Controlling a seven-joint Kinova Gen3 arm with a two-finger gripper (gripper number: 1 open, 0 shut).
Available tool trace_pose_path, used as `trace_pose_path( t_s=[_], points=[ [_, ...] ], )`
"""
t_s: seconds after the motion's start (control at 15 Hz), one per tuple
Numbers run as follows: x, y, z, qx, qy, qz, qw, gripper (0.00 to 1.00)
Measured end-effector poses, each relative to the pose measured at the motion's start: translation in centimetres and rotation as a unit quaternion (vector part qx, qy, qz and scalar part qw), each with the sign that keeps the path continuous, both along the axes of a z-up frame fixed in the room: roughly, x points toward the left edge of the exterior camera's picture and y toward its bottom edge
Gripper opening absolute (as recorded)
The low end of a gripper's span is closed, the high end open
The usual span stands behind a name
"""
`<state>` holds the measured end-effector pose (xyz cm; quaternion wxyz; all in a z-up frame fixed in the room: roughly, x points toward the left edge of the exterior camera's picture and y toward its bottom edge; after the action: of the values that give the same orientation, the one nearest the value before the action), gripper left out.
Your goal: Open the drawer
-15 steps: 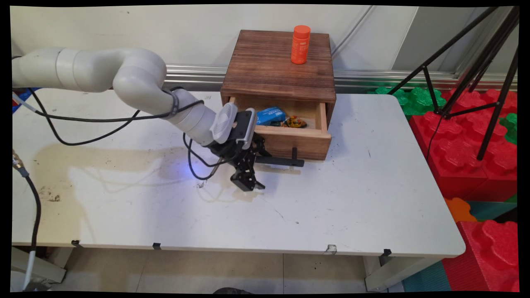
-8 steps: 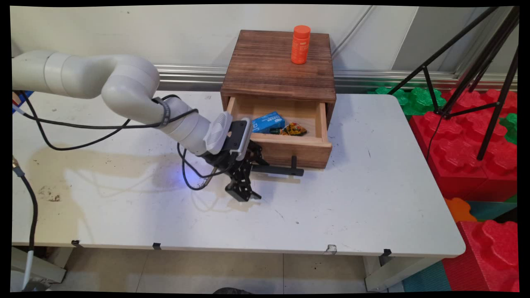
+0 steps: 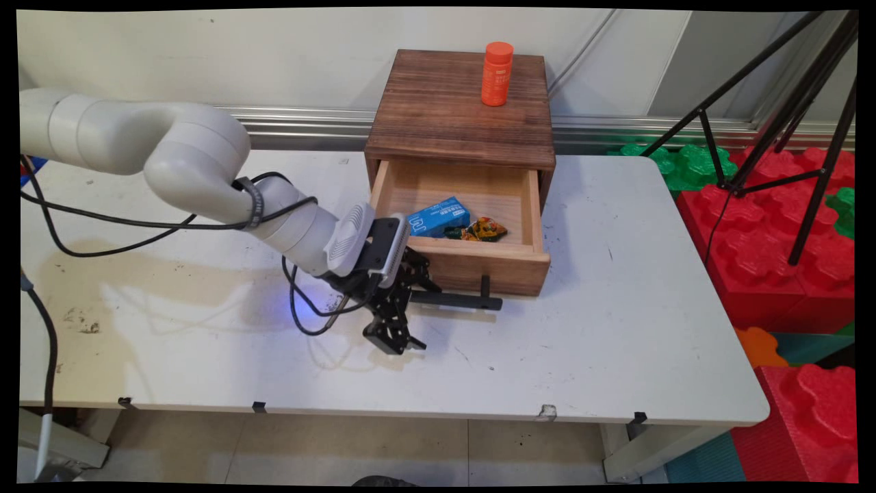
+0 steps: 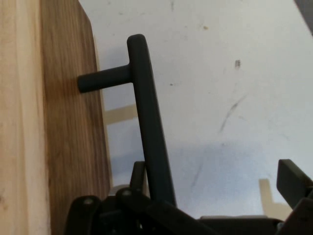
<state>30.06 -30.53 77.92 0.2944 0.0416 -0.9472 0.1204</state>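
A wooden cabinet (image 3: 460,109) stands at the table's back, and its drawer (image 3: 496,268) is pulled well out. My gripper (image 3: 408,305) is at the left end of the drawer's black bar handle (image 3: 455,300), open. In the hand view the handle (image 4: 146,103) runs up between the fingers, lying against the left finger (image 4: 139,172), while the right finger (image 4: 293,178) stands far off it. The drawer front (image 4: 73,127) fills that view's left side. Inside the drawer lie a blue box (image 3: 438,217) and a colourful wrapped packet (image 3: 483,229).
An orange bottle (image 3: 497,73) stands on the cabinet's top. Black tripod legs (image 3: 807,137) and red and green foam blocks (image 3: 773,260) are beyond the table's right edge. Black cables (image 3: 137,222) hang from the arm over the table's left half.
The drawer has slid out further toward the table's near side. My gripper moved the same way at the handle, and more of the blue box and packet shows.
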Motion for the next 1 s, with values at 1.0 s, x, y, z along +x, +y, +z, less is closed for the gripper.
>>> trace_pose_path(
  t_s=[1.0],
  points=[
    [-1.4,4.1,0.4,0.011,0.010,-0.017,0.9997,1.00]
  ],
)
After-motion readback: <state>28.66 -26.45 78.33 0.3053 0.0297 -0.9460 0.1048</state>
